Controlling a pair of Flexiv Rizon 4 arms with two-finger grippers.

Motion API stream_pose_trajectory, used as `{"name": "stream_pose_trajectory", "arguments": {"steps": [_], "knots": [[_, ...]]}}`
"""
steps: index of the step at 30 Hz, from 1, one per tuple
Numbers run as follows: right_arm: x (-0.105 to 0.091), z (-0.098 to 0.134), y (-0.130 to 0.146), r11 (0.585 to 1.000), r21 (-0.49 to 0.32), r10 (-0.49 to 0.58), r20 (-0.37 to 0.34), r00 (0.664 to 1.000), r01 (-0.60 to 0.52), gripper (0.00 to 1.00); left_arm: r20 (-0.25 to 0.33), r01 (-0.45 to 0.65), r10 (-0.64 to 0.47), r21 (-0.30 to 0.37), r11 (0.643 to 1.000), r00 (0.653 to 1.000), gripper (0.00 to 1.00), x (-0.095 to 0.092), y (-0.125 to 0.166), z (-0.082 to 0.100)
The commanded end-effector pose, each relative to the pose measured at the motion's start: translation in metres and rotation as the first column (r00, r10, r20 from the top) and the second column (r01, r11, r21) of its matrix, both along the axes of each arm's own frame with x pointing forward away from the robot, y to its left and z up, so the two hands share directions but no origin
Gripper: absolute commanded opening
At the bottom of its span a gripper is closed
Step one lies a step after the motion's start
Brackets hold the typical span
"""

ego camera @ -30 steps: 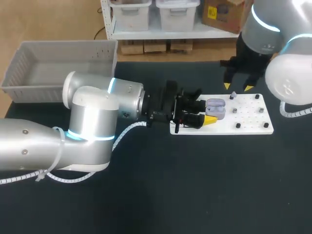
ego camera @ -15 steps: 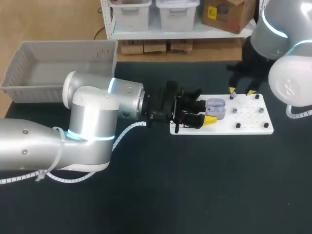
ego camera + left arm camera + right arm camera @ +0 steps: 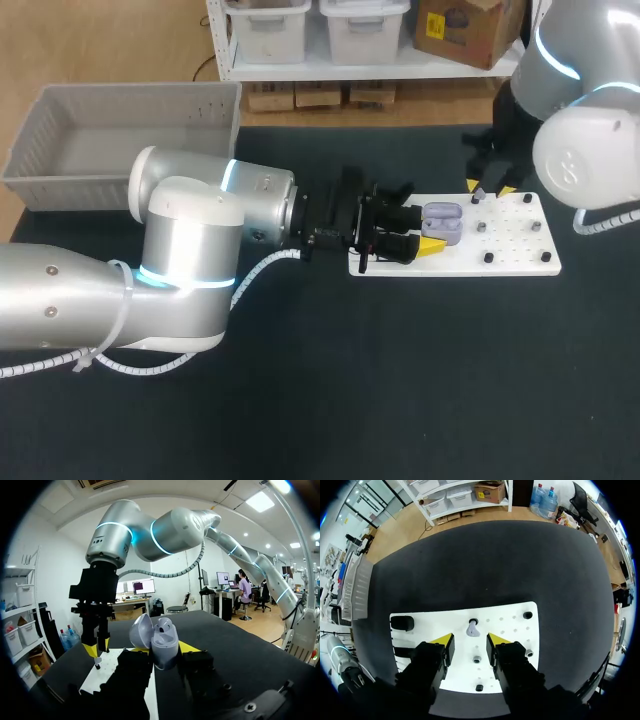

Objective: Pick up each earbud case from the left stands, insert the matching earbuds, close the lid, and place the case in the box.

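Clamshell case (image 3: 159, 632) of smooth lilac plastic, lid up, tight in left gripper (image 3: 162, 649); right gripper (image 3: 470, 640) apart above teardrop earbud (image 3: 472, 628).

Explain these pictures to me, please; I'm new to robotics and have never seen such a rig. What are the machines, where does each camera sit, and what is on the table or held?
These machines are robot arms, a left arm and a right arm, at a dark table. Each ends in a two-finger gripper with yellow tips. The head picture looks down from above and behind; the two round ones come from cameras on the wrists. The left gripper grips a lavender earbud case, its lid open. The right gripper is open, above a small earbud standing on a white board of pegs. A grey box sits at the far left.
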State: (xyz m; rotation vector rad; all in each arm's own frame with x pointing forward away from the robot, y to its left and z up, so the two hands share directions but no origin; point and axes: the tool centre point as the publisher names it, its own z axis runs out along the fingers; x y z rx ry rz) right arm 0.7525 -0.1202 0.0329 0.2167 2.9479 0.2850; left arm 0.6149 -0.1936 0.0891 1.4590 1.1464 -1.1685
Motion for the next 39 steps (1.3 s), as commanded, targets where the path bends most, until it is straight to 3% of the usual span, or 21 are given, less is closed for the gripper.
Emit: {"name": "stream_pose_trajectory", "arguments": {"steps": [1, 39], "knots": [[0.008, -0.005, 0.000, 1.000, 0.012, -0.010, -0.026, 1.000, 0.011, 0.38, 0.003, -0.005, 0.005, -0.004, 1.000, 1.000, 0.00, -0.001, 0.000, -0.001], [0.004, -0.021, 0.001, 1.000, 0.003, -0.017, -0.054, 0.998, 0.018, 0.29, 0.003, -0.005, 0.005, -0.004, 1.000, 1.000, 0.00, -0.001, 0.000, -0.001]]}}
